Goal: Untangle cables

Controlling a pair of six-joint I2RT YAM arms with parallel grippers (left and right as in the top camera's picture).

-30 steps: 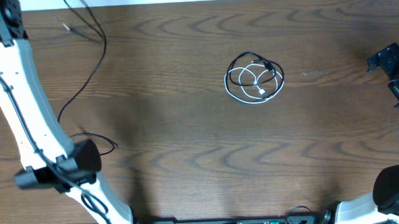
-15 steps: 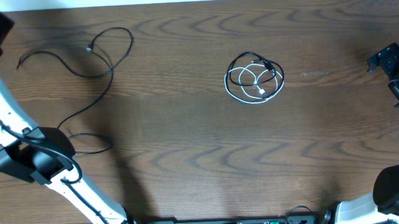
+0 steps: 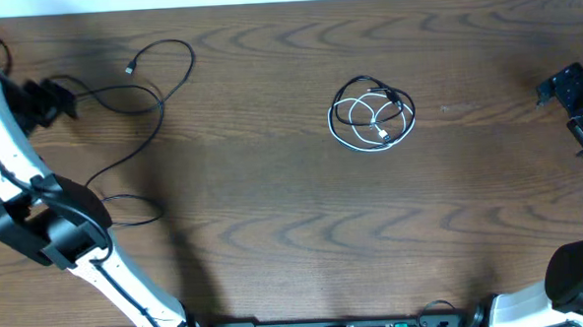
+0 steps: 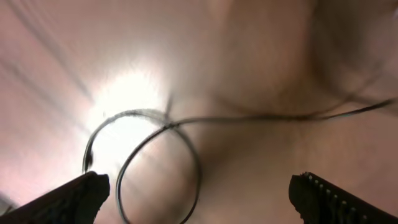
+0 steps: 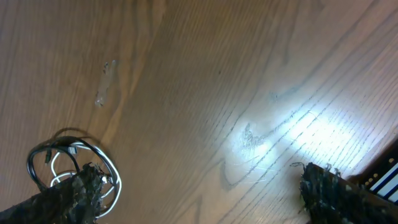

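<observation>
One cord is laid out, one small bundle is left to do.

The big brown wooden table (image 3: 275, 233) is smooth and shiny; past its far edge only a pale strip shows. The long thin black cable (image 3: 161, 105) lies spread out at the left, probably put there to keep it apart. The left gripper (image 3: 44, 100) hangs by its end, fingers wide and empty. The small coil of white and black cables (image 3: 371, 114) sits mid-table, wound together. The right gripper (image 3: 577, 112) waits far right, fingers wide and empty.
</observation>
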